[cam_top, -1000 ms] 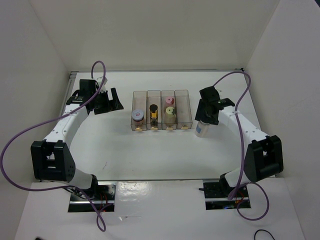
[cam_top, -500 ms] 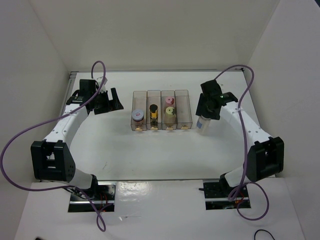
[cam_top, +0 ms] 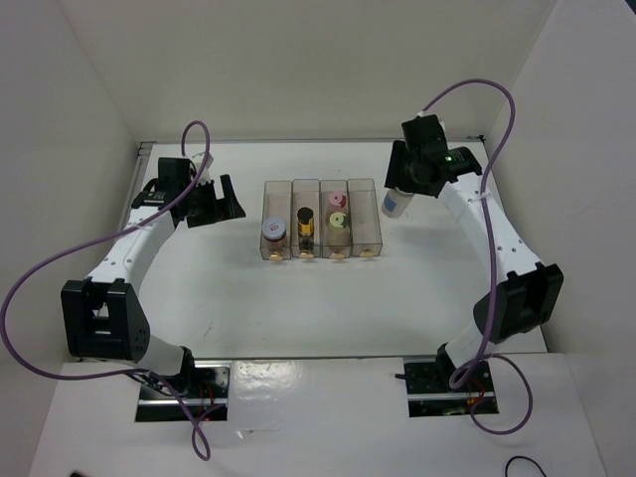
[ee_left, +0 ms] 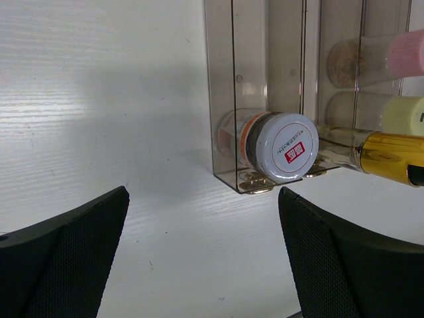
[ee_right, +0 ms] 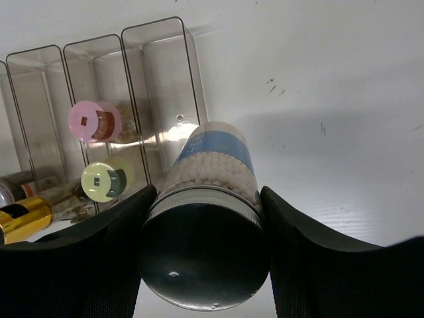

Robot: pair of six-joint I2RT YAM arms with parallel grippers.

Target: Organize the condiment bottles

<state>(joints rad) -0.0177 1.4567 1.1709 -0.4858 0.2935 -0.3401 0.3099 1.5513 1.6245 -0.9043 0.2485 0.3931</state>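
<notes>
So the tall jar (cam_top: 395, 203) was the odd one out: clear body packed with little white grains, a blue label band round it and a dark grey lid. The right gripper (ee_right: 205, 262) had its jaws clamped on it just under the lid, holding it up off the white worktop (cam_top: 298, 298), a bit tilted, just beside the far right corner of the clear four-slot tray (cam_top: 364, 214). The other jars were already in the tray. The leftmost slot held the one with the white lid and red label (cam_top: 274, 232), and the next slot had the dark jar with the gold cap (cam_top: 306, 221). The third slot had two, the pink-lidded jar (cam_top: 337, 202) at the back and the yellow-green-lidded one (cam_top: 339, 220) right in front of it. The left gripper (cam_top: 227, 199) sat off to the tray's left, jaws spread wide with nothing between them.
</notes>
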